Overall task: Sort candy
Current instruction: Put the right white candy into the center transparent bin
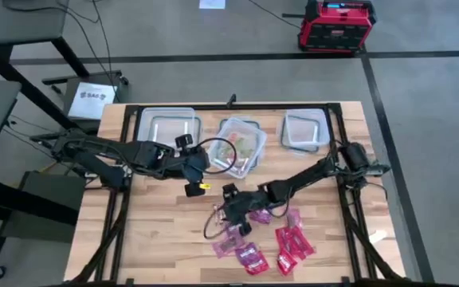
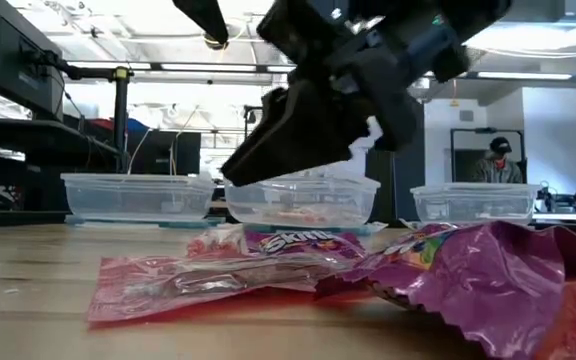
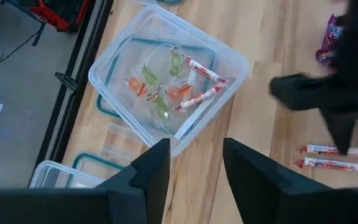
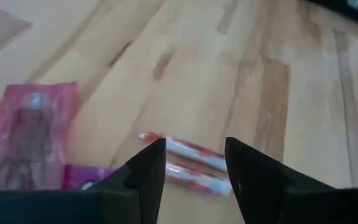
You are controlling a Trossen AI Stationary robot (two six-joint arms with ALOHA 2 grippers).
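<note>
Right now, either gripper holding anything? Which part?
Nothing held. Left gripper is open near the middle container; right gripper is open over two small candy rolls.

Both hands (image 3: pixel 194 180) (image 4: pixel 194 171) open, empty, mid-table.

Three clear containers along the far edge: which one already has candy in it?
The middle container. It holds several small wrapped pieces and sits skewed, near the left end effector. The left container and right container look empty.
</note>
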